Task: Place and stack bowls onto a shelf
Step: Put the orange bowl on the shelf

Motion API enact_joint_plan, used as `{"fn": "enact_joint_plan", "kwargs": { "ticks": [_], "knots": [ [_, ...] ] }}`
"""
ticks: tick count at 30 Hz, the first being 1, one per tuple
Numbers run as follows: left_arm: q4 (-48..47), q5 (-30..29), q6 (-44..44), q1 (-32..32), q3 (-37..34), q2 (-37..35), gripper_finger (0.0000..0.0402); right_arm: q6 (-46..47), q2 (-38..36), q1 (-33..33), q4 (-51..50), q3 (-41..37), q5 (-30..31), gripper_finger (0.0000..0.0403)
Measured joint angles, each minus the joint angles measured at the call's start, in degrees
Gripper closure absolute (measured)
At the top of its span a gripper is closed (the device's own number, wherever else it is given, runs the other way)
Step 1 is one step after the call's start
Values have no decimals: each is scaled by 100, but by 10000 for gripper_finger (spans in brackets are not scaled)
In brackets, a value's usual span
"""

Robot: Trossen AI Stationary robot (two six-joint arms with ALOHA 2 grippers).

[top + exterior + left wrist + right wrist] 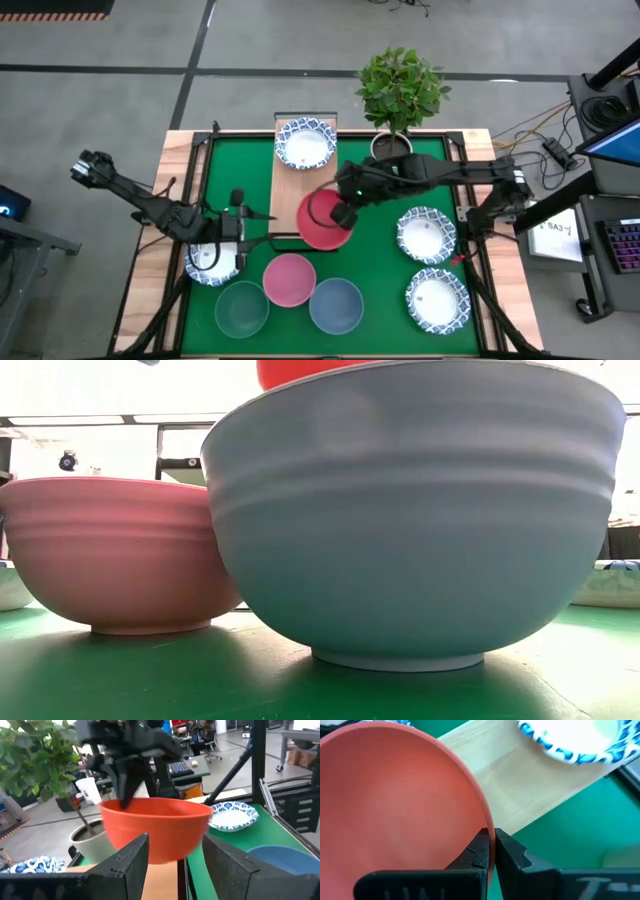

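My right gripper (343, 213) is shut on the red bowl (322, 222), which hangs over the near end of the light-wood shelf (290, 185) and the green mat. A white, blue-rimmed bowl (305, 143) sits on the shelf's far end. My left gripper (238, 222) is open, just beyond another blue-rimmed bowl (210, 263) at the mat's left, and touches nothing. Its wrist view looks at the red bowl (157, 827). The pink bowl (290, 278), blue bowl (335, 305) and grey-green bowl (241, 308) stand on the mat near the front. Two more blue-rimmed bowls (427, 235) (437, 298) stand at the right. My right gripper (493, 836) pinches the red bowl's rim (487, 822) on the bowl's right side, one finger inside the bowl and one outside. The fingers (125, 790) come from above, pointing down. The bowl stays roughly upright and looks lifted clear over the shelf's near end.
A potted plant (400, 90) in a white pot stands just inside the mat's far edge, right of the shelf. The green mat (380, 285) fills the table between wooden edges. In the low view the blue bowl (415, 520) and the pink bowl (120, 550) fill the foreground.
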Motion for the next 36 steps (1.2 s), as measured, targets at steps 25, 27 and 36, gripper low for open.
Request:
{"fn": "enact_joint_plan", "kwargs": {
  "ticks": [25,27,36],
  "knots": [
    [-147,4,-96,-20,-11,-140,233,-491,1032,-798,-185,839,-16,394],
    [-147,4,-97,-20,-11,-145,233,-529,1065,-808,-187,839,-4,394],
    [-156,5,-97,-20,-11,-150,233,-575,1108,-809,114,810,3,364]
  ]
}}
